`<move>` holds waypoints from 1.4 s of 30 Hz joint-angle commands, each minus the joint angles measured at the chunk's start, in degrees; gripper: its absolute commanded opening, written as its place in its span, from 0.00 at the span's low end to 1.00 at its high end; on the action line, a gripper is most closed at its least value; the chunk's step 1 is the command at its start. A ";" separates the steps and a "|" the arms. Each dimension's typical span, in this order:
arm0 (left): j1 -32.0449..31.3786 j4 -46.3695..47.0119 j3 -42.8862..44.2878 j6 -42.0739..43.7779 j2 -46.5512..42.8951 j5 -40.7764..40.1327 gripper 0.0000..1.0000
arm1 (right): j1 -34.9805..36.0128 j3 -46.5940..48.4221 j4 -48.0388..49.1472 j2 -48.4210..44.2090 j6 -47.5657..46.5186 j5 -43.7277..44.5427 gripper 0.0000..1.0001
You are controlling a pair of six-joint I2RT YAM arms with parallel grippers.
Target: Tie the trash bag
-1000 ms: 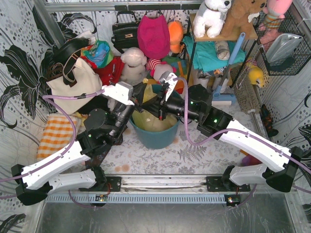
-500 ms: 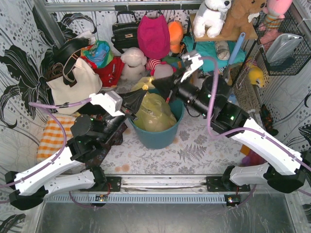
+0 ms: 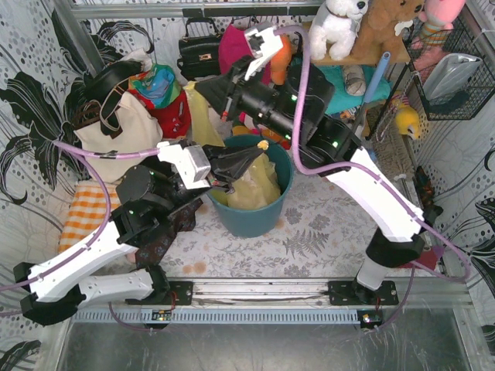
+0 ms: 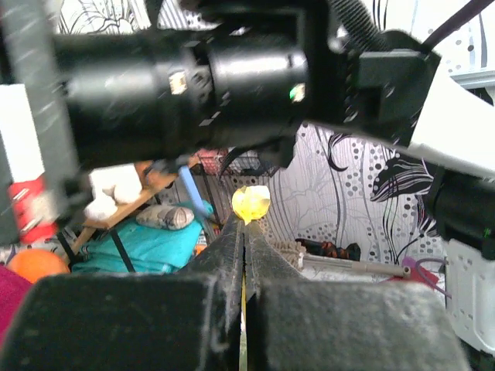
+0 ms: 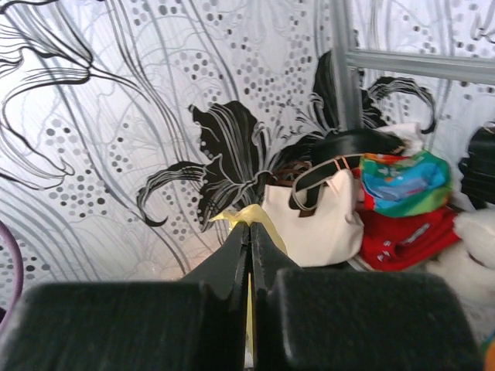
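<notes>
The yellow-green trash bag (image 3: 261, 179) sits in the round teal bin (image 3: 249, 221), with pale paper showing through it. My left gripper (image 3: 261, 149) is over the bin and shut on one corner of the bag's mouth; a yellow tuft (image 4: 251, 202) pokes past its tips (image 4: 245, 226). My right gripper (image 3: 199, 86) is high at the back left, shut on another part of the bag's top, which stretches as a yellow strip (image 3: 198, 116) up from the bin. Yellow plastic (image 5: 255, 213) shows at its tips (image 5: 249, 228). The right arm crosses above the left gripper.
A cream tote bag (image 3: 116, 135) stands at the back left and shows in the right wrist view (image 5: 319, 220). Handbags, a pink hat (image 3: 244, 54) and plush toys crowd the back. A shelf (image 3: 340, 77) and a wire basket (image 3: 456, 73) stand at the right. An orange checked cloth (image 3: 87, 212) lies at the left.
My right gripper swung from over the bin up and to the back left, drawing a strip of bag with it. My left gripper moved right, over the bin, holding its corner.
</notes>
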 commanded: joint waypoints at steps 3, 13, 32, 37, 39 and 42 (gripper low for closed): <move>-0.19 0.32 6.63 3.07 5.22 0.04 0.00 | 0.15 12.21 -7.26 6.00 0.79 -7.59 0.00; -0.19 3.34 11.25 6.14 11.07 -4.07 0.00 | -0.23 9.38 -6.90 3.86 0.22 -7.62 0.00; 10.10 8.58 1.93 3.87 10.65 -1.92 0.00 | -3.65 -19.26 -0.47 -13.04 4.17 10.08 0.00; 12.00 9.70 -0.08 3.00 8.79 2.00 0.00 | -4.91 -27.53 2.02 -18.12 7.34 12.01 0.00; 12.09 9.79 -0.85 2.83 7.76 2.56 0.00 | -5.83 -30.91 3.60 -20.29 9.19 12.30 0.00; 12.19 9.68 -2.69 2.90 5.34 3.54 0.00 | -7.59 -35.93 5.88 -23.48 11.39 12.04 0.00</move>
